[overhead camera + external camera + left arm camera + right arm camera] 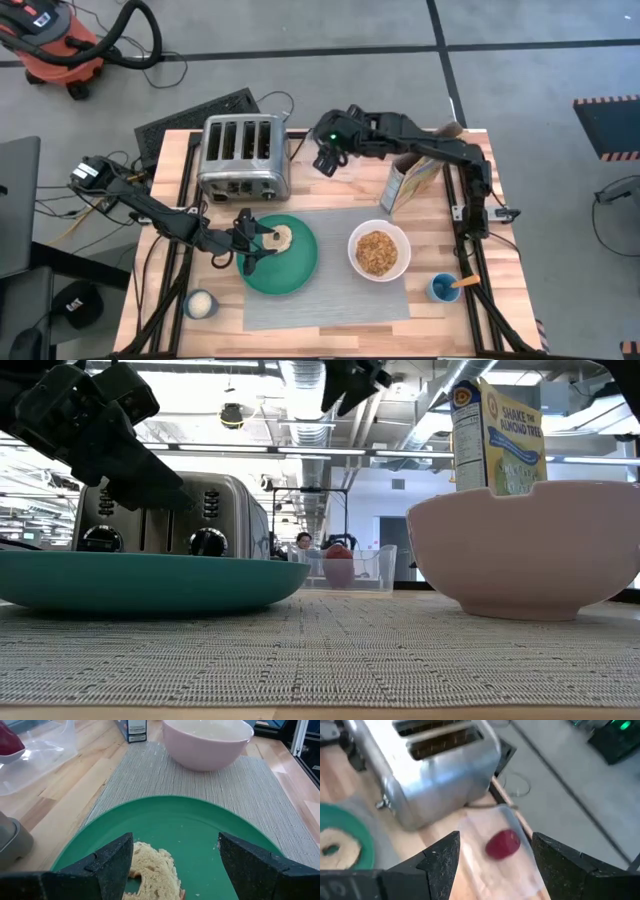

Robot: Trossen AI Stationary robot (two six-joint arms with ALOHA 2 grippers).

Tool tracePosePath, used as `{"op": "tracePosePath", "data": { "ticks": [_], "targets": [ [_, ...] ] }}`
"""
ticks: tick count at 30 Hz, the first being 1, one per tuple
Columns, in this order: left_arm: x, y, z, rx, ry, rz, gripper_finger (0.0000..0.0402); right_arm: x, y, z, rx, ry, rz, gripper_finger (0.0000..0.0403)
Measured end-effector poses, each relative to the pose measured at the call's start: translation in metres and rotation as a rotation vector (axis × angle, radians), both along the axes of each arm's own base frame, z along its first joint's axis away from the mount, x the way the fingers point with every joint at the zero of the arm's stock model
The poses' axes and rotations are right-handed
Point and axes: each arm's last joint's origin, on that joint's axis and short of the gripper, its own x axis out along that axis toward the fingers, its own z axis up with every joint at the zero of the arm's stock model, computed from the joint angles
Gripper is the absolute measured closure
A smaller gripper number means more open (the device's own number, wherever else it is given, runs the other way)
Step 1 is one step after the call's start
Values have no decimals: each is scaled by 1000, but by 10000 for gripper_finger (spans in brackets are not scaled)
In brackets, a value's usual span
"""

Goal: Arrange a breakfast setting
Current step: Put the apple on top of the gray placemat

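The round tan bread (pixel 279 238) lies on the teal-green plate (pixel 295 275), which stands on the left half of the grey placemat (pixel 330 300). My left gripper (pixel 255 240) is open low over the plate, and the bread (pixel 152 872) lies below its fingers. The white bowl (pixel 379 222), holding cereal, stands on the mat's right half. My right gripper (pixel 325 162) is open, high above the dark-red fruit (pixel 503 843), which lies in a clear plastic tray (pixel 490 870) to the right of the toaster. The fruit also shows in the low view (pixel 338 563). My left gripper is open above the bread on the plate. The bread lies clear below the fingers, and they do not touch it. My right gripper touches nothing.
The chrome toaster (pixel 243 155) stands at the far left behind the plate. A cereal box (pixel 415 180) stands behind the bowl. A small blue cup (pixel 442 289) with a wooden handle in it is at the near right. A small grey-blue cup (pixel 200 304) is at the near left.
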Motion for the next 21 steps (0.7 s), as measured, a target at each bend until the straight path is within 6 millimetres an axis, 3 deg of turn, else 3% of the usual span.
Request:
{"op": "tracePosePath", "data": {
  "ticks": [11, 21],
  "targets": [
    [0, -1, 0, -14, 7, -31, 127, -11, -47, -2, 109, -24, -36, 121],
    [0, -1, 0, -22, 11, -46, 127, -18, -113, -25, 234, -31, -106, 47]
  ]
}}
